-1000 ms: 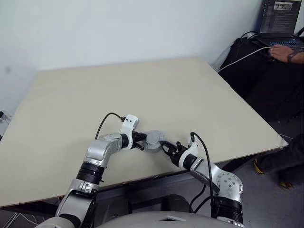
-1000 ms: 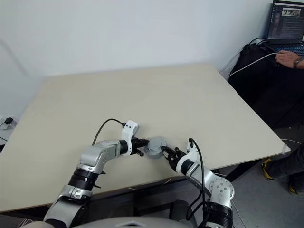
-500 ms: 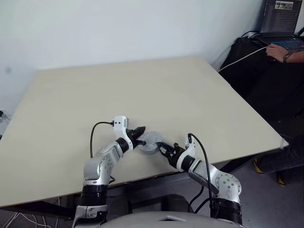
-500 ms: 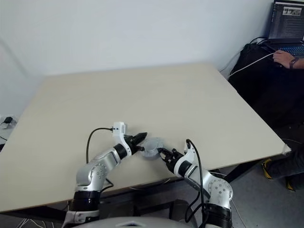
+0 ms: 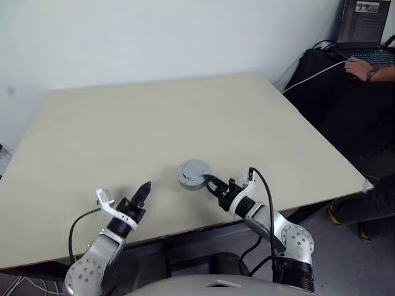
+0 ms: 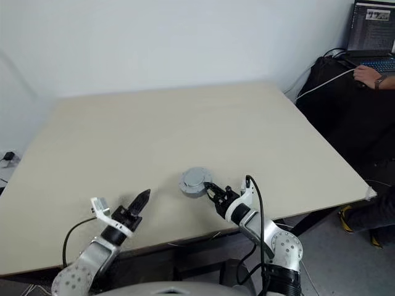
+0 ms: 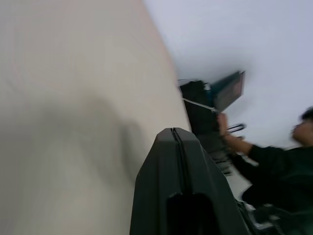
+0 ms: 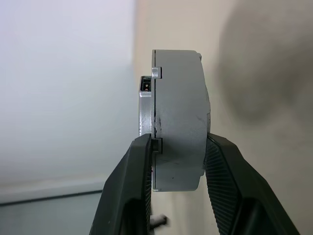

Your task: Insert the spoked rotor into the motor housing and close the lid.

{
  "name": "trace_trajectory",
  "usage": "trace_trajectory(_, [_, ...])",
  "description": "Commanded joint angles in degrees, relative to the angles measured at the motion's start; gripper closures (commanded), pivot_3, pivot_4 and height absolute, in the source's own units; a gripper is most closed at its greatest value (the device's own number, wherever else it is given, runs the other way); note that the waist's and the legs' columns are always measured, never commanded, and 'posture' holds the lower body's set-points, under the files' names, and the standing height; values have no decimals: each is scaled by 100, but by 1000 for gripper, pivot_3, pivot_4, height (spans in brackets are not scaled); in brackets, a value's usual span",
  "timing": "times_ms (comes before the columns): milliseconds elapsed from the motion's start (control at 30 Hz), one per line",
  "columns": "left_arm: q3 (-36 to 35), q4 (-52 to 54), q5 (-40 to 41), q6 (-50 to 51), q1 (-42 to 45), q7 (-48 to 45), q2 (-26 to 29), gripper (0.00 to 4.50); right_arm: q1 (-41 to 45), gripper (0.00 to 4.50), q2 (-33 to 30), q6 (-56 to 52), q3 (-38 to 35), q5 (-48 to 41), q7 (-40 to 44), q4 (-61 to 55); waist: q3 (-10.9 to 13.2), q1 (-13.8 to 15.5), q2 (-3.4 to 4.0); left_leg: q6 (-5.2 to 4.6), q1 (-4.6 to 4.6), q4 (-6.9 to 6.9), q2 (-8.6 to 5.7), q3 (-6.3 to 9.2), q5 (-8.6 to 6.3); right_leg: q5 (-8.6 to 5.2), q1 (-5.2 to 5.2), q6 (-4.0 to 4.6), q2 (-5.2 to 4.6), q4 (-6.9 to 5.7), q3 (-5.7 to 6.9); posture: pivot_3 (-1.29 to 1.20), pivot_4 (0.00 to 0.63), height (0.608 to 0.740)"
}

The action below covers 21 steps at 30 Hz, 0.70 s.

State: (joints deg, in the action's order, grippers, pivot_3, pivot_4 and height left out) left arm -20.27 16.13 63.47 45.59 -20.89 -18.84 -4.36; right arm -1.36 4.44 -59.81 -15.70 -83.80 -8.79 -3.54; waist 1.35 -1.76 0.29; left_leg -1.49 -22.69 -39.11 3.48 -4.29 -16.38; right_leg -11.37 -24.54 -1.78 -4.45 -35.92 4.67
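Observation:
A round grey motor unit hangs just above the table's near side, its lid (image 5: 194, 172) facing up. My right gripper (image 5: 207, 180) is shut on its rim, the two fingers pressing its opposite faces. The right wrist view shows the motor housing (image 8: 181, 98) edge-on between the fingers (image 8: 139, 171), its seam closed. The spoked rotor and the copper windings are hidden. My left gripper (image 5: 145, 186) is off to the left near the table's front edge, well apart from the unit, shut with nothing in it; its fingers (image 7: 176, 147) lie pressed together.
The beige table (image 5: 154, 117) carries nothing else. Beyond its far right corner a person's hand (image 5: 360, 63) rests at a laptop (image 5: 364, 21) on a black bag, with a white cable (image 5: 315, 75) running down toward the table corner.
My left gripper has come off the grey unit and drawn back to the left toward the front edge, rolling as it went. My right gripper keeps its grip and has lifted the unit slightly.

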Motion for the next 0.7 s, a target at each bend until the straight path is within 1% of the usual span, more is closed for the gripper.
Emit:
trace_trajectory(33, [512, 179, 411, -118, -115, 38, -725, 3262, 255, 3279, 89, 85, 166, -461, 214, -451, 14, 5, -18, -1, 0, 0, -1, 0, 0, 0, 0, 0, 0, 0, 0, 0, 0, 740])
trace_trajectory(133, [837, 80, 598, -118, -159, 39, -678, 2237, 362, 3279, 29, 81, 284, -538, 188, -477, 28, 24, -8, 1, 7, -8, 2, 15, -1, 0, -11, 1, 0, -1, 14, 0, 0, 740])
trace_trajectory(333, [1140, -40, 943, -376, -52, -30, -599, 247, 423, 3279, -114, 46, 528, -684, 136, -520, 30, 18, -4, 2, 3, -6, -1, 16, -1, -1, -2, 3, 1, 0, 12, 0, 0, 740])
trace_trajectory(367, [1182, -34, 992, -430, -39, -23, -600, 26, 408, 3279, -136, 47, 562, -698, 127, -520, 30, 17, -4, 1, -6, -6, -3, 13, -1, -1, 2, 3, 2, 0, 8, 0, 0, 740])
trace_trajectory(700, [1493, -136, 1317, -858, -8, 83, -591, 26, 340, 3279, -321, 63, 806, -875, 58, -565, 30, 20, -4, 0, -10, -8, -4, 10, -1, 0, 0, 2, 3, -1, 5, 0, 0, 740])
